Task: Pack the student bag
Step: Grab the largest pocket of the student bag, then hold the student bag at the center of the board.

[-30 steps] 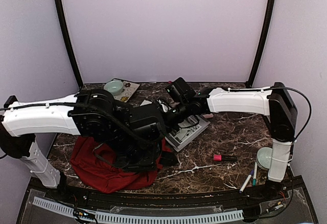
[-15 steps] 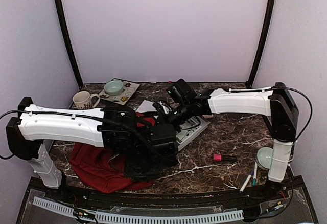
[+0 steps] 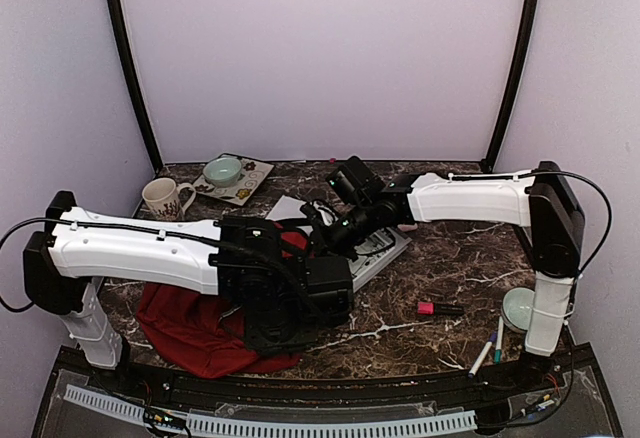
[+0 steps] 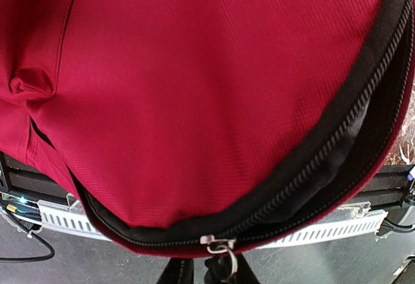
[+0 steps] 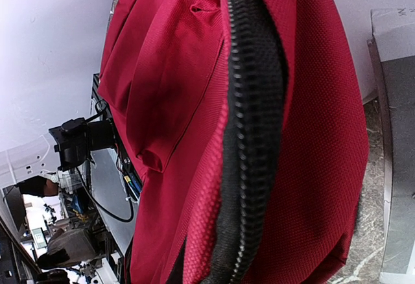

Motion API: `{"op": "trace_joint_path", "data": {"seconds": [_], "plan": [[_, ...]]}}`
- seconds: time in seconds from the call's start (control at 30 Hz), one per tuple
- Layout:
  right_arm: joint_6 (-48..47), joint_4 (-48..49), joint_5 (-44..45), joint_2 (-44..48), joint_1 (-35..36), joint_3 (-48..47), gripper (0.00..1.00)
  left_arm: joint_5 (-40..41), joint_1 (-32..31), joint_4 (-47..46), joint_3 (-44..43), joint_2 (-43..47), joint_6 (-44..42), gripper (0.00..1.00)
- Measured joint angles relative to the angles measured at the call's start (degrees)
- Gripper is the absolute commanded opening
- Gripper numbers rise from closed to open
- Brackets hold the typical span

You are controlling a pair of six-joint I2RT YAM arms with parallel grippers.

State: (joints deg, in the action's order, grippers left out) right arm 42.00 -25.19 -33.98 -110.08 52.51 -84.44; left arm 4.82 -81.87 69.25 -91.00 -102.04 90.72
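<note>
Red bag between two arms, zipper edge raised

From above, the student bag point(image 3: 190, 323) lies at the near left of the marble table point(image 3: 450, 258), mostly under the left arm point(image 3: 140, 248), whose dark wrist hides its fingers; the right gripper point(image 3: 318, 220) reaches in from the right to the bag's raised far edge, and a mug point(image 3: 165, 196) stands well apart at the back left. In the left wrist view red fabric fills the frame, and the black zipper point(image 4: 337, 135) curves down to a metal zipper pull point(image 4: 220, 248) just above the left gripper point(image 4: 202, 272); whether those jaws are released or grasping the pull I cannot tell. In the right wrist view the zipper band runs straight down to the bottom edge, the fingers unseen; the right jaws are clenched on that edge of the bag.
</note>
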Motion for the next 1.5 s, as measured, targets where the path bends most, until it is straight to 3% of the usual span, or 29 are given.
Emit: {"op": "trace_joint_path", "data": {"seconds": [0.1,0.53,0.73,0.97,1.23,1.33,1.43,1.5], "plan": [[-0.1,-0.2,0.1,0.0,0.0,0.0,0.0,0.9,0.0,0.2,0.0,0.0,0.2,0.0],[-1.2,-0.6,2.1,0.2,0.0,0.9,0.0,4.1,0.4,-1.6,1.2,2.5,-2.9,0.0],[-1.6,-4.0,6.0,0.2,-0.4,0.5,0.0,2.4,4.0,-8.2,10.6,11.2,-9.4,0.0],[-1.0,-10.7,10.6,-1.3,-0.5,-5.9,0.0,-3.6,13.5,-20.4,24.8,26.8,-20.1,0.0],[0.1,-15.3,14.1,-4.3,-0.8,-11.2,0.01,-10.2,14.5,-27.6,31.5,30.0,-30.1,0.0],[-0.1,-16.9,14.3,-6.0,-1.0,-13.7,0.17,-11.7,14.6,-29.8,33.2,30.9,-32.3,0.0],[-0.4,-18.4,15.1,-6.3,-1.2,-15.1,0.55,-12.9,14.6,-31.8,33.3,30.4,-33.7,0.0],[-0.6,-19.2,16.3,-5.9,-1.5,-15.5,0.74,-13.4,14.6,-32.9,33.0,29.4,-34.6,0.0]]}}
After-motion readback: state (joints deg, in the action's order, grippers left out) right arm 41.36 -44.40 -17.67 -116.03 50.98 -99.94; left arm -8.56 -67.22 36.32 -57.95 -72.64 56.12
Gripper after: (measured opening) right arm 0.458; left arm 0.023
